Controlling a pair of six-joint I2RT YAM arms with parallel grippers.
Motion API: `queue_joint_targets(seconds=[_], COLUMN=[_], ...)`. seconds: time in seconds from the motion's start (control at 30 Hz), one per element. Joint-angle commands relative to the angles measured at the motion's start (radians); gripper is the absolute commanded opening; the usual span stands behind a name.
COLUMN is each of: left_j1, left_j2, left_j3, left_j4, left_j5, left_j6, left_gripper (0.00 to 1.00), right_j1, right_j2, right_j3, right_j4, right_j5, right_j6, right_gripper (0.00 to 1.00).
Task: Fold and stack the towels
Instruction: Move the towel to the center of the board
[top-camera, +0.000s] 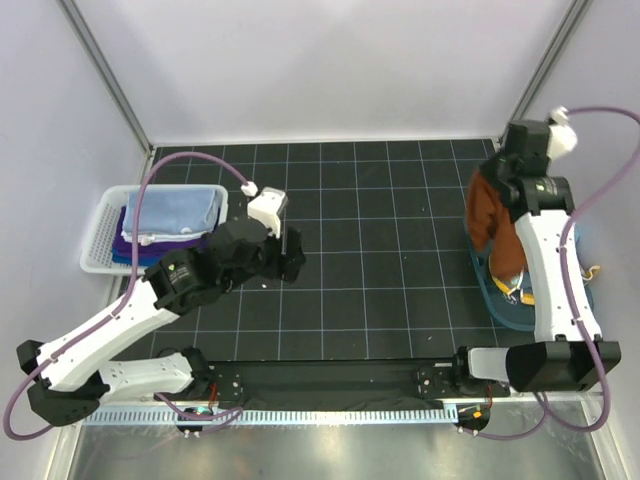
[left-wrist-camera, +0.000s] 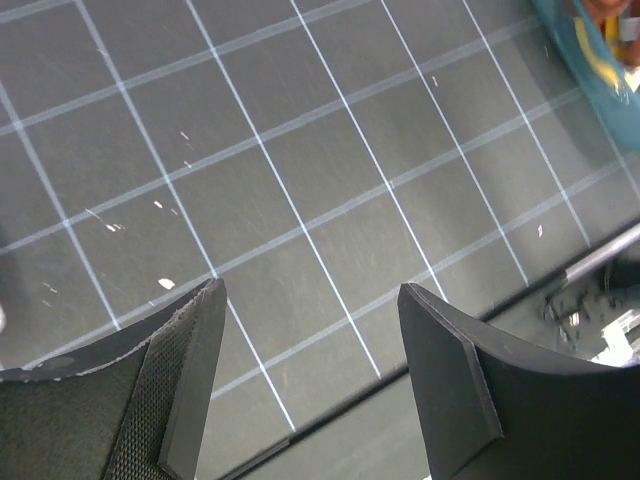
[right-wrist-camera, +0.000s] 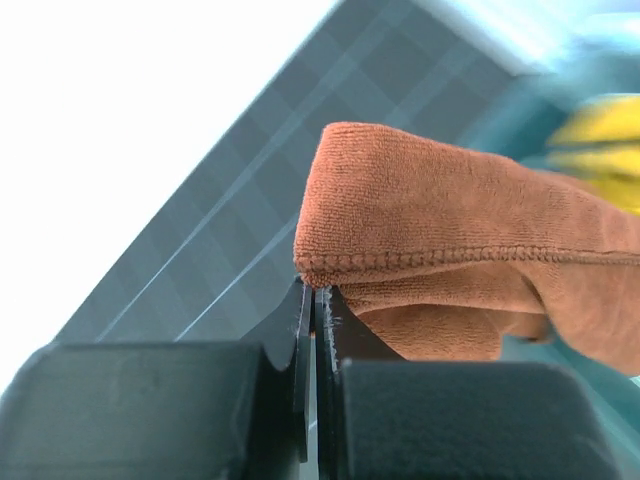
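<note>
**Surface.** You are working over a black mat (top-camera: 380, 200) ruled with a thin white grid. It is flat and matte, and the left wrist view shows small pale flecks on it. A bare metal strip (top-camera: 330, 450) runs along the near edge.

**Room.** Plain white walls close the cell on three sides. Grey metal posts (top-camera: 105, 70) rise at the back corners.

**Right arm.** Your right gripper (right-wrist-camera: 315, 295) is clamped on the hemmed edge of the rust brown towel (right-wrist-camera: 450, 220), with the black jaws pressed together on the cloth. The towel is plush and short-piled, with a stitched seam along its border. In the top view it hangs in a loose drape from the raised wrist, over the teal tub (top-camera: 505, 310) at the right side of the mat. You cannot tell whether its lower end rests inside. The tub is round-cornered and smooth-walled. A yellow item (right-wrist-camera: 600, 130) shows in it, too blurred to name.

**Left arm.** Your left gripper (left-wrist-camera: 310, 295) stands wide and holds nothing. Its flat black fingers (left-wrist-camera: 190, 370) hover over bare mat, and one carries a fine mesh texture.

**Stack.** At the left edge, the white slatted basket (top-camera: 95, 250) holds folded cloths. A light blue towel (top-camera: 175, 210) lies on top, with a purple towel (top-camera: 125, 243) beneath it.
</note>
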Motion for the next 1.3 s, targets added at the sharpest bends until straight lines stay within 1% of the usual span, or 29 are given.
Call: queue_joint_targets(seconds=[0.0,0.03,0.07,0.1,0.13,0.17,0.2,0.33,0.4,0.43,0.47,0.53,0.57,0.6,0.63,0.67,0.7,0.73,0.77,0.8,0.83,0.93,1.0,1.03,1.07,1.1,1.17,1.2,1.27], left_j1=[0.076,0.101,0.127,0.156,0.229,0.261,0.329,0.41,0.417,0.42,0.421,0.421,0.421,0.421,0.421,0.423,0.423,0.423,0.423,0.423,0.423,0.423,0.424,0.426,0.429,0.434,0.455,0.461,0.47], left_j2=[0.011,0.016,0.025,0.03,0.033,0.04,0.041,0.056,0.063,0.068,0.073,0.103,0.119,0.135,0.181,0.206,0.232,0.287,0.31,0.336,0.358,0.435,0.47,0.478,0.487,0.49,0.498,0.513,0.533], left_j3=[0.081,0.095,0.109,0.135,0.141,0.149,0.158,0.154,0.138,0.115,0.102,0.063,0.052,0.04,0.025,0.02,0.017,0.011,-0.001,-0.007,-0.011,-0.001,0.005,0.003,0.0,-0.004,-0.026,-0.034,-0.052], left_j4=[0.0,-0.006,-0.012,-0.02,-0.024,-0.027,-0.03,-0.03,-0.015,-0.009,0.014,0.035,0.049,0.069,0.081,0.089,0.103,0.115,0.127,0.158,0.167,0.184,0.186,0.189,0.189,0.194,0.198,0.2,0.2], left_j5=[-0.009,0.0,0.008,0.021,0.065,0.086,0.107,0.159,0.167,0.169,0.175,0.202,0.209,0.213,0.216,0.222,0.235,0.242,0.25,0.258,0.252,0.221,0.207,0.199,0.177,0.169,0.164,0.153,0.092], left_j6=[0.035,0.038,0.042,0.05,0.052,0.053,0.056,0.055,0.05,0.035,0.029,0.004,-0.003,-0.008,-0.019,-0.023,-0.03,-0.039,-0.059,-0.068,-0.077,-0.092,-0.102,-0.108,-0.115,-0.123,-0.16,-0.171,-0.2], left_gripper=[0.74,0.75,0.75,0.75,0.76,0.76,0.76,0.77,0.77,0.77,0.77,0.77,0.77,0.77,0.77,0.77,0.77,0.77,0.77,0.77,0.77,0.77,0.76,0.75,0.73,0.72,0.65,0.63,0.62], right_j1=[0.213,0.259,0.36,0.406,0.455,0.529,0.572,0.733,0.787,0.842,0.87,0.949,0.972,0.997,1.019,1.032,1.046,1.057,1.062,1.063,1.063,1.062,1.062,1.062,1.062,1.062,1.045,1.036,1.007], right_j2=[0.05,0.087,0.102,0.115,0.127,0.139,0.144,0.142,0.116,0.092,0.067,-0.017,-0.043,-0.069,-0.109,-0.132,-0.157,-0.212,-0.241,-0.267,-0.325,-0.362,-0.32,-0.295,-0.224,-0.183,-0.081,0.023,0.107], right_j3=[0.161,0.184,0.229,0.243,0.249,0.245,0.237,0.121,-0.002,-0.125,-0.197,-0.339,-0.475,-0.545,-0.659,-0.708,-0.749,-0.786,-0.826,-0.831,-0.819,-0.759,-0.661,-0.597,-0.57,-0.547,-0.457,-0.423,-0.351], right_j4=[-0.006,-0.007,-0.009,-0.01,0.0,0.013,0.031,0.097,0.125,0.145,0.164,0.214,0.221,0.247,0.251,0.241,0.234,0.231,0.218,0.183,0.166,0.123,0.108,0.123,0.152,0.228,0.293,0.339,0.437], right_j5=[0.031,0.043,0.078,0.097,0.109,0.124,0.134,0.143,0.14,0.146,0.152,0.166,0.166,0.158,0.117,0.115,0.121,0.123,0.129,0.137,0.146,0.2,0.246,0.252,0.252,0.24,0.194,0.134,0.07], right_j6=[0.004,0.006,0.009,0.01,0.014,0.015,0.018,0.014,0.033,0.041,0.056,0.107,0.133,0.173,0.199,0.219,0.249,0.254,0.26,0.261,0.245,0.19,0.117,0.077,-0.004,-0.053,-0.17,-0.201,-0.267], right_gripper=[0.01,0.01,0.01,0.01,0.01,0.01,0.01,0.01,0.01,0.01,0.01,0.01,0.01,0.01,0.01,0.03,0.08,0.19,0.25,0.37,0.42,0.57,0.58,0.56,0.53,0.52,0.51,0.49,0.47])
